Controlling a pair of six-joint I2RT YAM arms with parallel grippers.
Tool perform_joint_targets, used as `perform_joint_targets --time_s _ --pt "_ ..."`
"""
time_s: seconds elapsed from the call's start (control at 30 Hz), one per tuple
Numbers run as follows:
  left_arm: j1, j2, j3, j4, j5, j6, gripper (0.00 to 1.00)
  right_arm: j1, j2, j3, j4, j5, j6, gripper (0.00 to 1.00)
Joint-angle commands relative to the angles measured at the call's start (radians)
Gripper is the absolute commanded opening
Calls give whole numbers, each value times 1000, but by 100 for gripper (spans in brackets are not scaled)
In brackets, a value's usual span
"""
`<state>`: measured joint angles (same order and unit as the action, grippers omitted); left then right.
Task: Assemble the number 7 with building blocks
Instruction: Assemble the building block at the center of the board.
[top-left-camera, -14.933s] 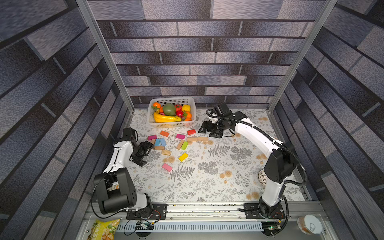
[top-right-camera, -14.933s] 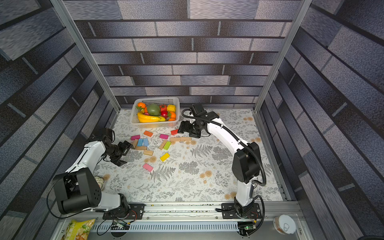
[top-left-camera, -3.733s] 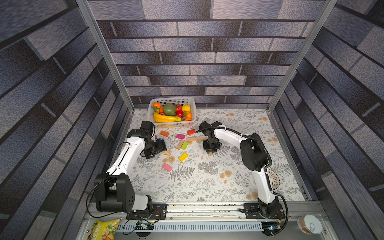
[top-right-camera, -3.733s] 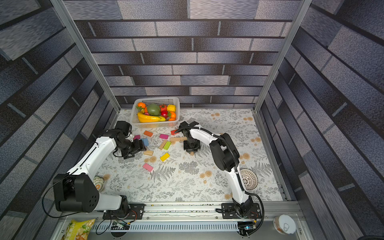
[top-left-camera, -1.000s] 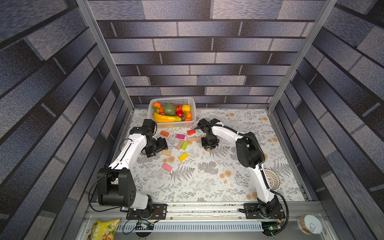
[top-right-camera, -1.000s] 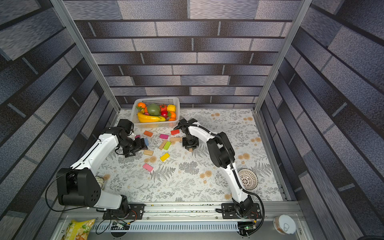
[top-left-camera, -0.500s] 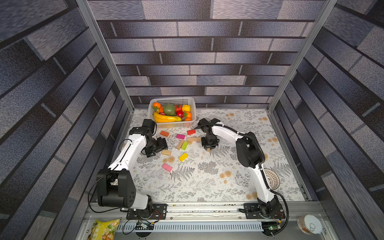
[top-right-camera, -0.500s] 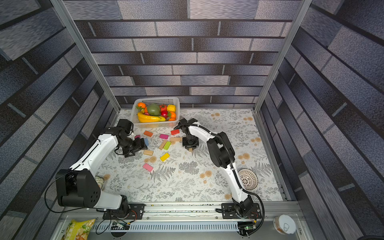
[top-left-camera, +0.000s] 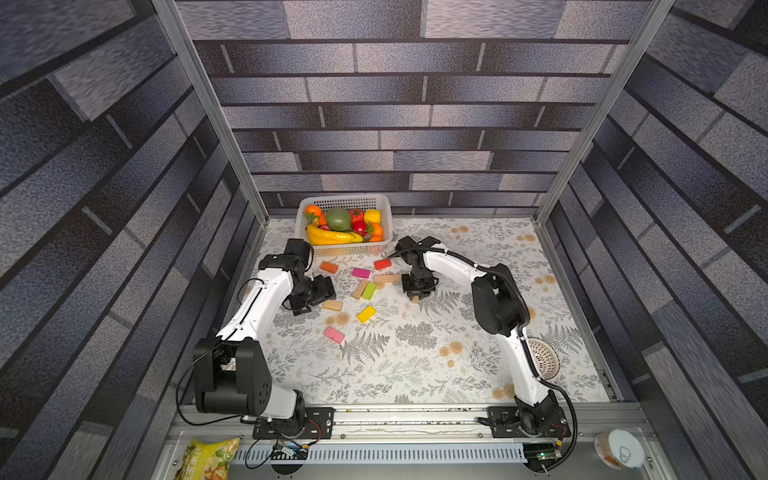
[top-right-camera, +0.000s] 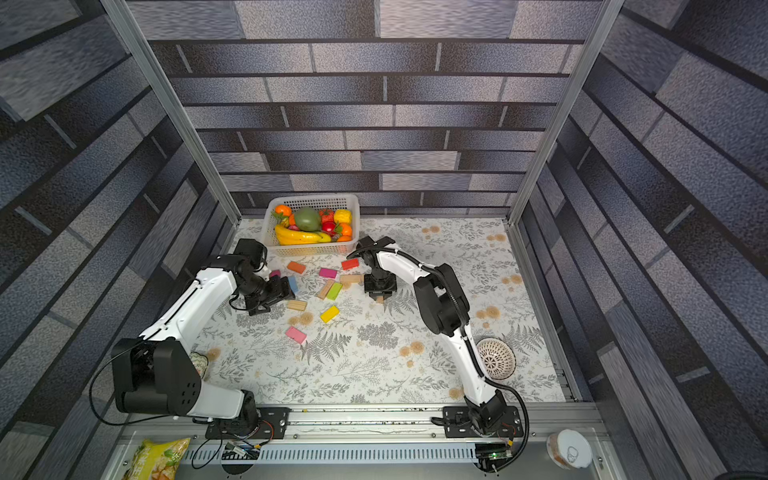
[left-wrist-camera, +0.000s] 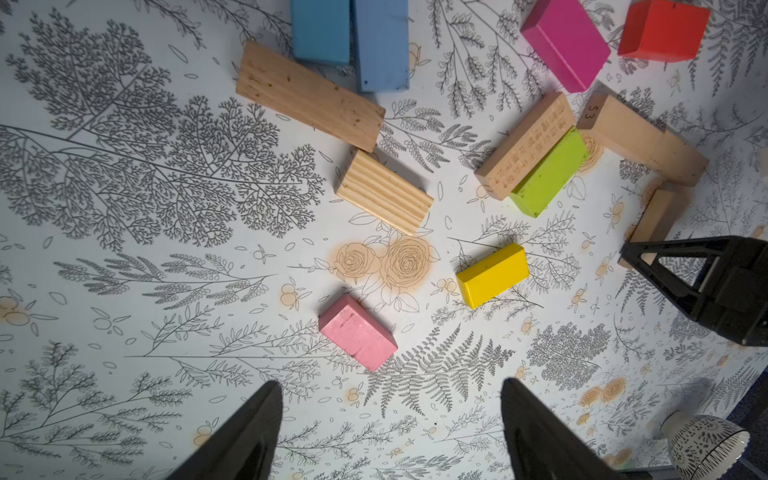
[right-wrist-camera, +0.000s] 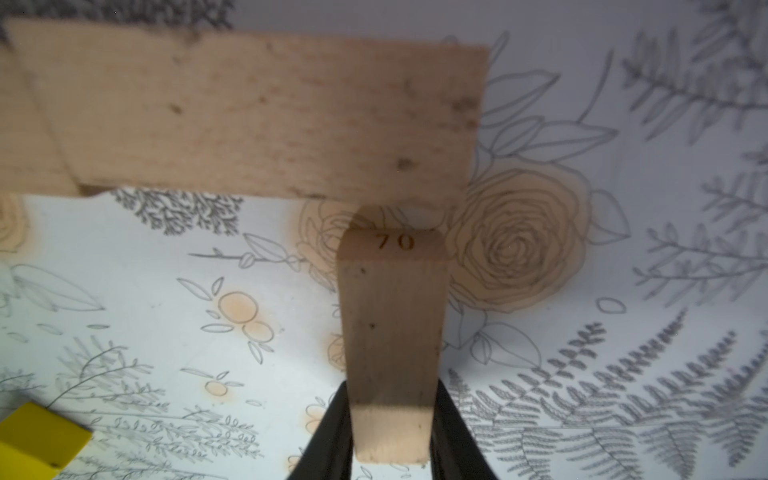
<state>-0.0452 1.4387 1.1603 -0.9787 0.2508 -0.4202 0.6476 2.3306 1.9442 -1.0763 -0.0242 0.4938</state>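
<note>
One stem block (right-wrist-camera: 390, 332) is grasped by the right end effector (right-wrist-camera: 390, 432), pointing to 6 o'clock from the 3 o'clock end of the tan bar (top-left-camera: 385, 278) on the counter (top-left-camera: 415, 374). The left end effector (left-wrist-camera: 390, 386) hangs released above the loose blocks (left-wrist-camera: 384, 197) at the bar's 9 o'clock. I judge the 7 only begun, as its stem needs more blocks.

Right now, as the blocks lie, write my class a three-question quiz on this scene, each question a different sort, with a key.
1. True or false: the right gripper is shut on the tan block numbered 70.
2. What colour is the block lying against the lettered tan block? A green B yellow C red
3. Fill in: the toy fruit sits in a white ____.
Key: 1 true; 2 A, the green block; 3 basket.
</note>
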Motion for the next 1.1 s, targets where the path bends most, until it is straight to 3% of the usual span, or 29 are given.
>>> perform_joint_targets --time_s 0.0,1.07 --pt "-1 -23 -11 -6 -16 -2 85 -3 45 27 -4 -25 -22 31" --pt "-4 -11 7 -8 -16 -1 86 -6 35 9 -34 42 20 29"
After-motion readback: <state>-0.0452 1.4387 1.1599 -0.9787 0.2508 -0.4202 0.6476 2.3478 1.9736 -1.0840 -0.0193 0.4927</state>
